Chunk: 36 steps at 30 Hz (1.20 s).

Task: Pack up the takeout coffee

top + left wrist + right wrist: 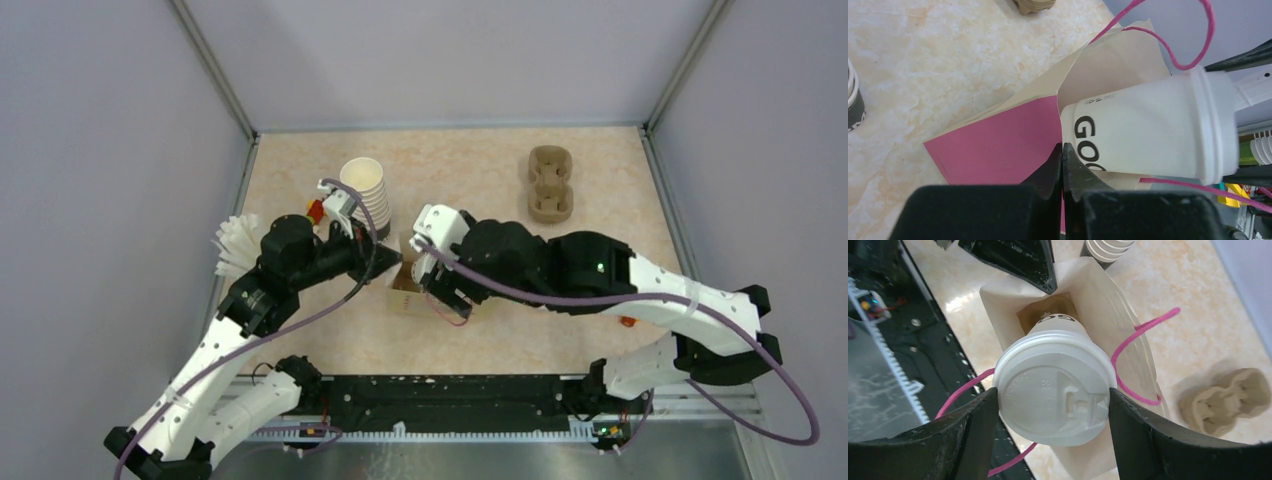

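Observation:
The takeout coffee [1053, 390], a white paper cup with a white lid and black lettering [1148, 135], is held by its lid between the fingers of my right gripper [1053, 396]. Its lower part is inside the open mouth of a cream and pink paper bag [998, 145] with pink string handles. My left gripper [1062, 150] is shut on the bag's edge and holds the mouth open. In the top view the bag [405, 288] sits between the left gripper [385, 262] and the right gripper [432, 275]; the cup is hidden there.
A tall stack of lidless white cups [366, 195] stands just behind the bag. A brown cardboard cup carrier [551, 185] lies at the back right and also shows in the right wrist view [1228, 400]. A fanned bunch of white items [235, 245] sits at the left edge.

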Each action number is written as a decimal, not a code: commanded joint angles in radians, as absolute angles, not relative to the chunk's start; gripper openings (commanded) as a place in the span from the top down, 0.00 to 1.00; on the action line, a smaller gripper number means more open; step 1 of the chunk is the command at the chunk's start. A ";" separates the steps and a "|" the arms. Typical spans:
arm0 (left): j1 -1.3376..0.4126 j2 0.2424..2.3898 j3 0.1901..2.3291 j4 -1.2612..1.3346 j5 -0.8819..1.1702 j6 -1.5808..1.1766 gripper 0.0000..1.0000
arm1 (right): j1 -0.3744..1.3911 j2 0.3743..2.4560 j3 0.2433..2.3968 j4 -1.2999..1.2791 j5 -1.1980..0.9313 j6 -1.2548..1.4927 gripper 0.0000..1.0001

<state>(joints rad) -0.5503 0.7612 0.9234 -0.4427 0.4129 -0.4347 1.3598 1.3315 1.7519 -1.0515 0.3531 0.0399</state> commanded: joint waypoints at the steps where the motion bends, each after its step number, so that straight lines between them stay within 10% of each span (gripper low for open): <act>1: -0.552 0.741 0.899 -0.291 0.477 -0.403 1.00 | 1.441 1.341 1.700 -1.055 0.558 -0.091 0.46; 16: -0.552 0.733 0.834 -0.164 0.606 -0.343 0.90 | 1.445 1.206 1.425 -0.929 0.506 -0.157 0.48; 23: -0.552 0.717 0.869 -0.357 0.496 -0.356 0.52 | 1.442 1.150 1.287 -0.856 0.497 -0.144 0.48; 36: -0.552 0.660 0.902 -0.533 0.494 -0.437 0.30 | 1.436 1.176 1.216 -0.753 0.564 -0.145 0.48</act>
